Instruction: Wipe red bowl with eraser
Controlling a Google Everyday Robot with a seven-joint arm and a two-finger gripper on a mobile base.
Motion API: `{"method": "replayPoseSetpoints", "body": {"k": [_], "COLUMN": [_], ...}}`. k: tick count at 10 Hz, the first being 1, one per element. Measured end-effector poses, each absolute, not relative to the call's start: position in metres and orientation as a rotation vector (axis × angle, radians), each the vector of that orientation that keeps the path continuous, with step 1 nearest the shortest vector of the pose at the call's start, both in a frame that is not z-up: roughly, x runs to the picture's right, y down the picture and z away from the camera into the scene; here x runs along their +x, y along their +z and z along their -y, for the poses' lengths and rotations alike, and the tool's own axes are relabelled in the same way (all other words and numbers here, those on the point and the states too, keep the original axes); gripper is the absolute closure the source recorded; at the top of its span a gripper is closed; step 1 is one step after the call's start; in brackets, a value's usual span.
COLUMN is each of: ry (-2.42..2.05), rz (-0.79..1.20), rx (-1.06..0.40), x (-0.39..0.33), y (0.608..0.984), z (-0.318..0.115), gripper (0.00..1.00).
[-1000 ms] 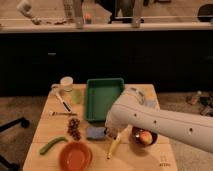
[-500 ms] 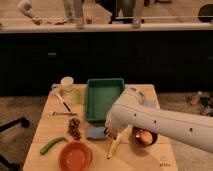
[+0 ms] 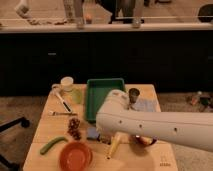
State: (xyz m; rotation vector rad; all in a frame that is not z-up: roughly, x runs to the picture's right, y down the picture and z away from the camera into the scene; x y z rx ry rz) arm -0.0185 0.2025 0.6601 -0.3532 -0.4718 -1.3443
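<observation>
My gripper has shifted a little since the earlier frame; my arm [image 3: 155, 127] still stretches across the worktop [image 3: 45, 125] from the right. The gripper sits hidden behind the arm's white elbow near the green tray [image 3: 102, 95], and its jaws are together. The red bowl [image 3: 76, 155] rests at the front edge, well apart from the arm, with a green vegetable [image 3: 52, 145] just to its left. I can spot the eraser.
</observation>
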Motion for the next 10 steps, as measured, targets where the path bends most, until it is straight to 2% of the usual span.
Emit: {"method": "replayPoseSetpoints", "body": {"k": [4,10], "ry": [-1.459,-1.538], "rz": [0.569,0.628], "rx": [-0.338,-0.347], "x": [-0.05,-0.11], "y": [0.632,0.626], "z": [-0.238,-0.278], "gripper": [1.0,1.0]}}
